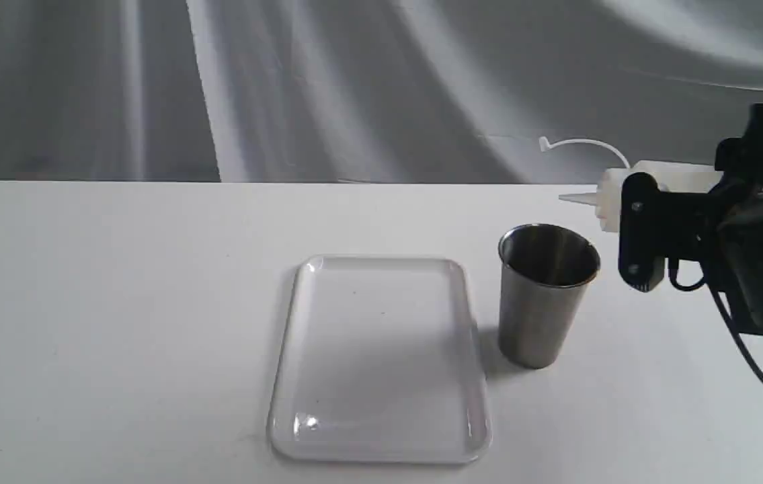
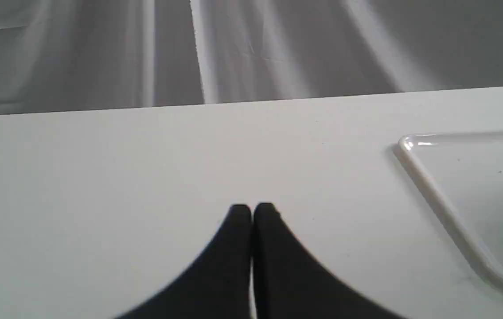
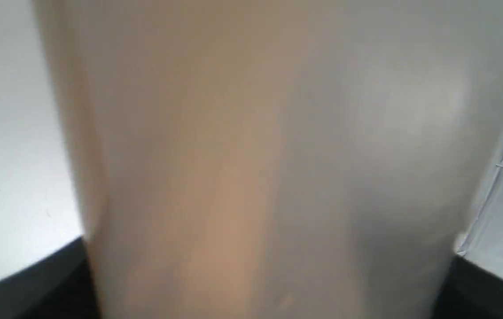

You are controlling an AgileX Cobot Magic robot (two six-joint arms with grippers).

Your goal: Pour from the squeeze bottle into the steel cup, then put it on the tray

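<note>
Squeeze bottle [image 1: 613, 195] lies tipped sideways in my right fingers [image 1: 636, 232] at the right edge of the exterior frame. Its thin nozzle points left above the rim of the steel cup [image 1: 542, 302], and its cap strap curls overhead. My right wrist view shows only its blurred translucent wall [image 3: 251, 159], amber-tinted on one side, gripped between my dark fingers [image 3: 25, 292]. Only the exterior view shows the cup: brushed metal, tapered, upright on the white counter [image 1: 119, 302], just right of the glossy, round-cornered tray [image 1: 381, 363]. My left fingers [image 2: 238, 248] press together on nothing, a tray corner [image 2: 408, 144] at their upper right.
</note>
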